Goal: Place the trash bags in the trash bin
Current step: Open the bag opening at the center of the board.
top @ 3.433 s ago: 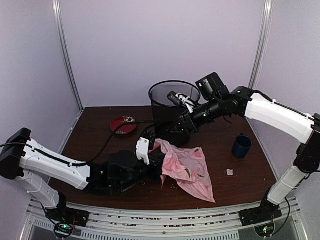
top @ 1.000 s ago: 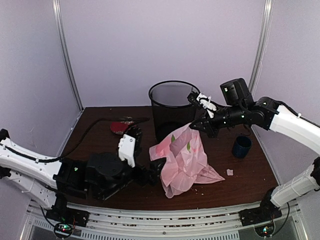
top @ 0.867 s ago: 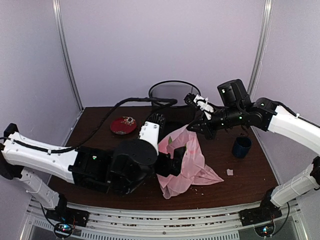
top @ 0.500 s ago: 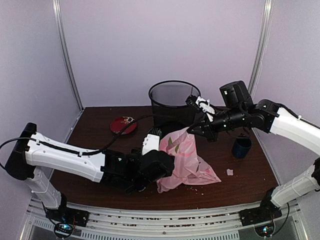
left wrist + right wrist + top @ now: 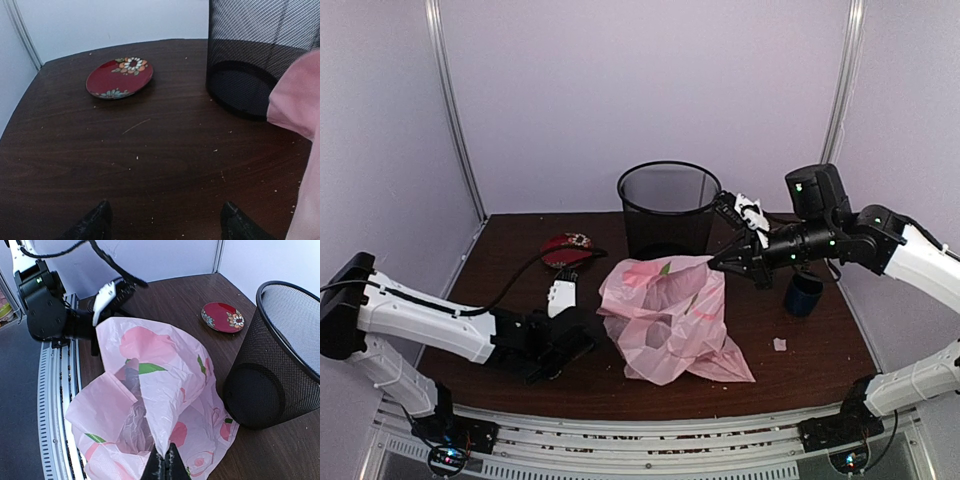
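Right wrist shows the right gripper (image 5: 162, 462) with jaws pinching the trash bag (image 5: 150, 385), for lifting into the trash bin (image 5: 285, 355). Left gripper (image 5: 165, 215) jaws are spread, empty.

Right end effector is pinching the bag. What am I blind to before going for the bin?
- Top external: trash bin's inside, dim behind dark mesh.
- Right wrist: how much pink bag the right end effector pinches; bottom edge crops the fingers.
- Left wrist: pink bag mostly cut off by right edge.
- Top external: blue mug partly behind right arm.
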Controlling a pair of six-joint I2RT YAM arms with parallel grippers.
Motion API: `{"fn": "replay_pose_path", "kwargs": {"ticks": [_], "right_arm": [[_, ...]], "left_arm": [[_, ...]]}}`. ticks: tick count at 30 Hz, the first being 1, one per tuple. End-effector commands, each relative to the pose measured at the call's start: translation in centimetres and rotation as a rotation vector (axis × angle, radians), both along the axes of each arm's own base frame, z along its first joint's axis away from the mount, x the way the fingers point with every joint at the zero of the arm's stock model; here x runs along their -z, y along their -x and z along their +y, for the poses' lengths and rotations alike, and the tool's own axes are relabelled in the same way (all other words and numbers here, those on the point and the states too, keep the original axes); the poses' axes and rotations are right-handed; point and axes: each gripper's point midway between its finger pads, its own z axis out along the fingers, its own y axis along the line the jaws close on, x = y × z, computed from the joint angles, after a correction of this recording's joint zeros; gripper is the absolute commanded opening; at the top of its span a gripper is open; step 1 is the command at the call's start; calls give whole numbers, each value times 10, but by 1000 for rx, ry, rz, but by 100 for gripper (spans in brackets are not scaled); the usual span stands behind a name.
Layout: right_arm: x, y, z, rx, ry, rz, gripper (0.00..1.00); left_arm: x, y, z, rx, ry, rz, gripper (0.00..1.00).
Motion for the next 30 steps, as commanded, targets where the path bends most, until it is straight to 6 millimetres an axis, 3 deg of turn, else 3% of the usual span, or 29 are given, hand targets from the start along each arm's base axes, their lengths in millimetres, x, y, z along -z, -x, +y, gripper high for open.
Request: {"fn": "replay_pose_path", "kwargs": {"ticks": [1, 5, 9, 11, 14, 17, 21, 27, 30], "right_arm": [[13, -5, -8, 40, 39, -2, 0], [21, -11, -6, 64, 46, 23, 0], [24, -18, -1, 78, 45, 36, 0], [24, -19, 3, 71, 38, 48, 0], [28, -23, 8, 74, 39, 66, 0], [33, -26, 10, 79, 45, 83, 0], [34, -23, 13, 68, 40, 105, 0], [31, -17, 15, 45, 21, 115, 0], [29, -13, 15, 31, 15, 117, 0]], "left_arm": [[-48, 3, -24, 224, 112, -121, 73], [-59, 29, -29, 442, 138, -129, 80], [-76, 45, -20, 476, 227, -99, 87], [-92, 51, -30, 502, 320, -98, 88], [-114, 50, -63, 490, 377, -96, 92], [-107, 45, -110, 469, 275, -76, 94], [-94, 35, -149, 415, 144, -58, 94], [-76, 27, -164, 384, 50, -45, 93], [-71, 20, -157, 322, 19, -56, 93]]}}
